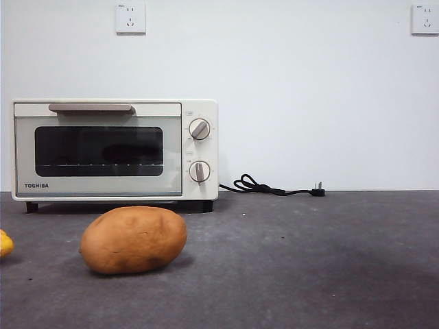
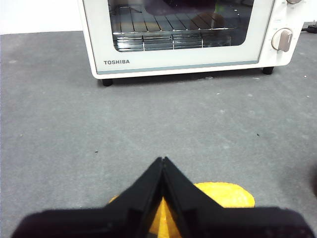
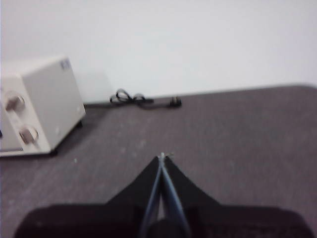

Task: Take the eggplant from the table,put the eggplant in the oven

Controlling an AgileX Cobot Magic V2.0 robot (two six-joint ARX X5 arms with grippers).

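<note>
Eggplant [image 1: 130, 152] lengthwise behind closed oven [image 1: 114, 149] door (dim) — both pincers [image 2: 163, 161] [image 3: 162, 157] shut, empty.

"TOSHIBA" stands in dark letters on the oven [image 1: 114, 149] door's lower left corner.

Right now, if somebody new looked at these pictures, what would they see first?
Probably the big brown potato, lying near and large on the dark grey table. Right behind it stands the cream-white oven with its door closed and something dark showing through the glass. A black power cord lies unplugged beside the oven, along the wall.
</note>
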